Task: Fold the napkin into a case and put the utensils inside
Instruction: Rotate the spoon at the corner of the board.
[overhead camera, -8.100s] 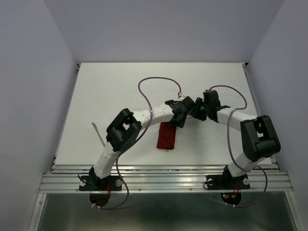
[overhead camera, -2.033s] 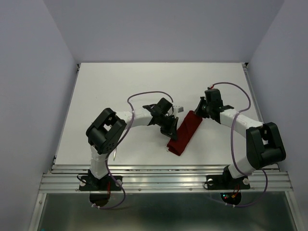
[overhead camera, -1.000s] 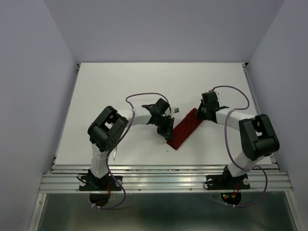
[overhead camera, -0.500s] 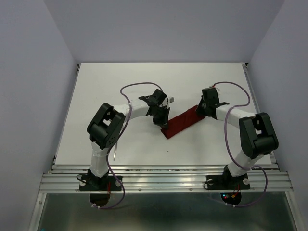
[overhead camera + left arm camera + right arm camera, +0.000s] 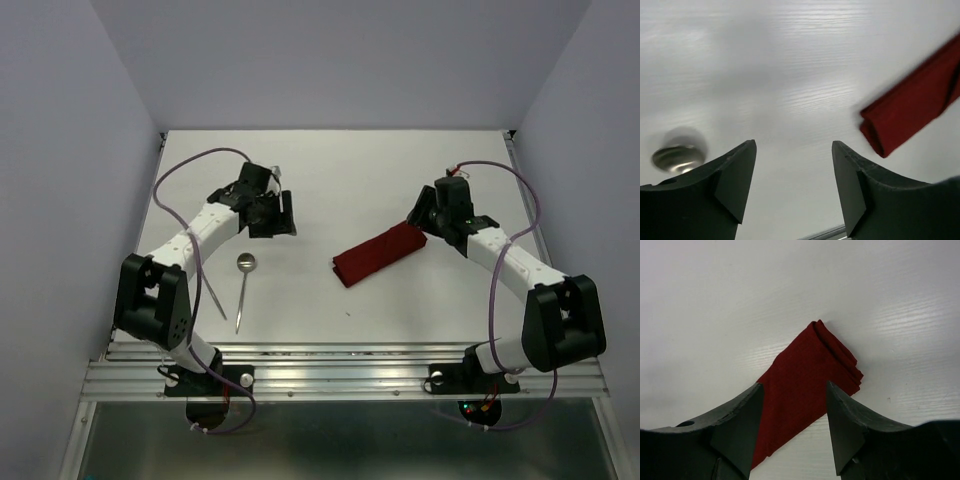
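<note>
**A:** Well, from above, where does the cloth sit?

**B:** The dark red cloth folded into a narrow strip, the case (image 5: pixel 378 255), lies slanted on the white tabletop (image 5: pixel 400 165), right of centre. The right jaws are at its far right end. The left jaws hang over bare tabletop just left of centre, well apart from the case.

**A:** And the cutlery?

**B:** The silver metal spoon (image 5: pixel 243 290) lies near the left arm with its round bowl pointing away from the bases. The thin straight silver piece (image 5: pixel 212 298) lies slanted just to its left. Neither touches the cloth.

**A:** What about the left wrist view?

**B:** The left jaws are spread wide with only tabletop (image 5: pixel 790 60) between them. The spoon's bowl (image 5: pixel 679 156) shows at the left, and one end of the case (image 5: pixel 912 115) at the right.

**A:** And the right wrist?

**B:** The right jaws are parted too, gripping nothing. The case (image 5: pixel 805 370) runs between them, its layered end pointing away. I cannot tell whether they touch it.
</note>
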`<state>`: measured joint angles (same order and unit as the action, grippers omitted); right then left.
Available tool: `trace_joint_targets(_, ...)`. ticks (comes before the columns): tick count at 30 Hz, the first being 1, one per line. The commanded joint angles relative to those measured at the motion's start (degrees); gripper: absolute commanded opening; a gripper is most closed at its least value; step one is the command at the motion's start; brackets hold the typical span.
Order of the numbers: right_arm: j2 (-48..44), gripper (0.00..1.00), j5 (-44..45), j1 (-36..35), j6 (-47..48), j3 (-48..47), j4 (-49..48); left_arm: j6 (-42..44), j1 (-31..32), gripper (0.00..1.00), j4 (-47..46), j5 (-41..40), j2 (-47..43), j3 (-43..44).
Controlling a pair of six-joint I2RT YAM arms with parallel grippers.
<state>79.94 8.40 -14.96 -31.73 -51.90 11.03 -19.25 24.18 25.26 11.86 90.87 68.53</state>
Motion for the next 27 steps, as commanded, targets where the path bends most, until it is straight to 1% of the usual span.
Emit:
trace_joint_targets(1,-0.4,0.6,-2.0,0.3,0.3,1.0,1.1,-3.9,-5.6,0.81,5.3,-10.0,-5.3,-6.6)
trace_joint_targets(2,-0.4,0.61,-2.8,0.3,0.3,1.2,1.1,-6.3,-7.3,0.81,6.5,-11.7,-6.1,-7.4)
trace_joint_targets(3,-0.3,0.62,-3.1,0.3,0.3,1.4,1.0,-7.3,-7.7,0.81,7.2,-16.9,-7.4,-8.2)
trace_joint_targets(7,0.0,0.64,-4.3,0.3,0.2,1.5,0.8,-12.8,-8.6,0.82,10.6,-23.5,-7.9,-11.7)
trace_joint_targets(12,-0.1,0.65,-5.1,0.3,-0.2,1.4,0.7,-17.2,-8.7,0.81,9.6,-23.2,-6.8,-15.9)
trace_joint_targets(14,-0.3,0.65,-5.1,0.3,-0.2,1.5,0.7,-18.0,-8.7,0.79,8.3,-21.4,-6.1,-17.2)
trace_joint_targets(18,-0.5,0.65,-5.2,0.3,-0.3,1.7,0.8,-18.9,-8.7,0.75,6.9,-21.0,-5.2,-19.4)
trace_joint_targets(24,-0.6,0.65,-5.2,0.3,-0.8,1.9,0.6,-20.8,-8.7,0.63,3.5,-18.2,-4.7,-22.8)
trace_joint_targets(26,-0.5,0.65,-5.3,0.3,-0.9,1.8,0.7,-21.4,-8.7,0.54,1.7,-17.7,-4.0,-23.9)
trace_joint_targets(27,-0.6,0.65,-5.2,0.3,-0.9,1.8,0.7,-21.8,-8.7,0.44,1.2,-17.3,-3.0,-24.1)
